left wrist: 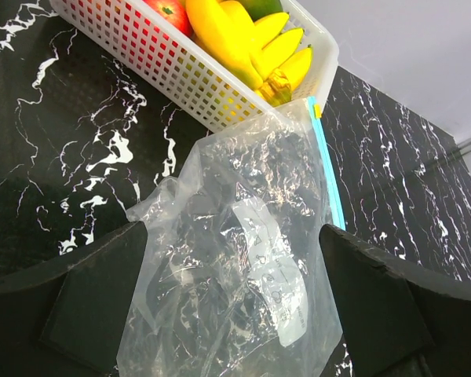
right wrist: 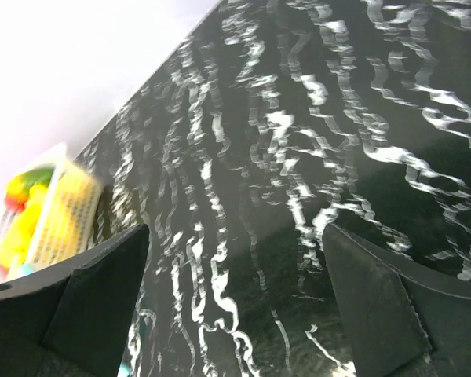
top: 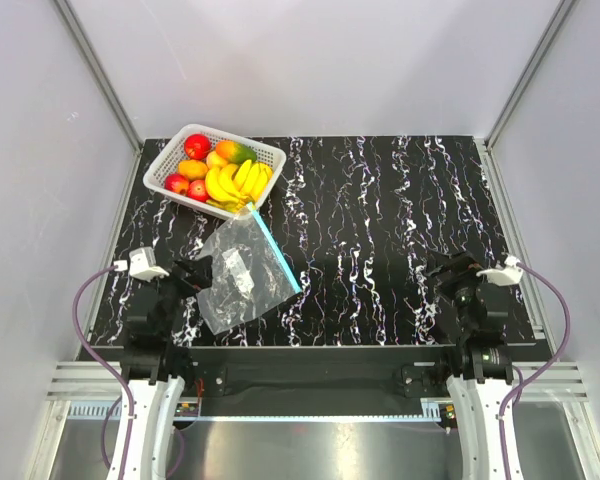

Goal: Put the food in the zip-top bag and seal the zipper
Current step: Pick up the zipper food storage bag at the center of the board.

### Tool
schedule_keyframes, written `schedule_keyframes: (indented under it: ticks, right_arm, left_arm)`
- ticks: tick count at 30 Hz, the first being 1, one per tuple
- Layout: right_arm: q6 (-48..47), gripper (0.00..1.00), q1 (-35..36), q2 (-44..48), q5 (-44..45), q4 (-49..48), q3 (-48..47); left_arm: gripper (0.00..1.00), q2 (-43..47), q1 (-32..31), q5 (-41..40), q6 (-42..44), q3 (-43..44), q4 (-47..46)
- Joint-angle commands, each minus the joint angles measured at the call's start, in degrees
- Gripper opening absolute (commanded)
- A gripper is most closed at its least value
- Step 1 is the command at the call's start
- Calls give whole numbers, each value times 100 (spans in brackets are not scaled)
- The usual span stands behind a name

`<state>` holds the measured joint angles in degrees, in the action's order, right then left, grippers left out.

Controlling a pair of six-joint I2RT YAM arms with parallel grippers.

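Zip-top bag [top: 242, 275]: left-centre of top view, lying flat, zipper [top: 275, 252] on its right edge. Limp, crinkly, slippery; I'd pinch a corner near the mouth. Food [top: 225, 172]: upper left, in basket [top: 166, 166]. My left gripper [left wrist: 231, 314], right gripper [right wrist: 235, 302]: spread wide, holding nothing.

2 arms folded low, left gripper [top: 193, 275] spread wide, right gripper [top: 442, 272] spread wide
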<state>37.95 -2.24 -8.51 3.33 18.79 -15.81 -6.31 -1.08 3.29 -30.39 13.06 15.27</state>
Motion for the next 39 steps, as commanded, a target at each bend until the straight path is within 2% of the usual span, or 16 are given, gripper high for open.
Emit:
schedule_keyframes:
  ticks: [1, 5, 7, 11, 12, 17, 19, 22, 26, 29, 39]
  right_arm:
    - [-533, 100, 22, -229, -1215, -849, 78]
    - [-631, 100, 22, -1089, -2361, -1508, -149]
    - [-623, 95, 31, -2028, -3237, -2209, -377]
    - [-500, 86, 197, -3944, -4279, -3336, -870]
    - [-560, 75, 624, -4609, -4332, -3590, -975]
    - [-667, 72, 1892, -6448, -3884, -4039, -1907]
    - [-474, 64, 2296, -6933, -3954, -4496, -2274]
    - [-394, 54, 2631, -7821, -3928, -4682, -2898]
    - [-421, 54, 3141, -8919, -3893, -4735, -3612]
    - [-456, 54, 3273, -9456, -3805, -4682, -4051]
    - [-193, 55, 3836, -10741, -4050, -4979, -4896]
  left_arm:
    - [99, 103, -6, 269, 77, -84, -331]
    - [99, 51, -6, 251, 69, -93, -349]
    - [99, -2, -6, 242, 60, -111, -393]
    - [99, -108, -15, 260, 68, -111, -454]
    - [99, -116, -6, 260, 69, -111, -446]
    - [99, -108, -6, 269, 51, -119, -437]
    - [99, -116, -6, 260, 51, -119, -445]
    - [99, -169, -15, 260, 60, -102, -446]
    - [99, -187, -15, 304, 69, -102, -455]
    - [99, -169, -15, 313, 69, -102, -455]
    - [99, -266, -15, 392, 77, -111, -516]
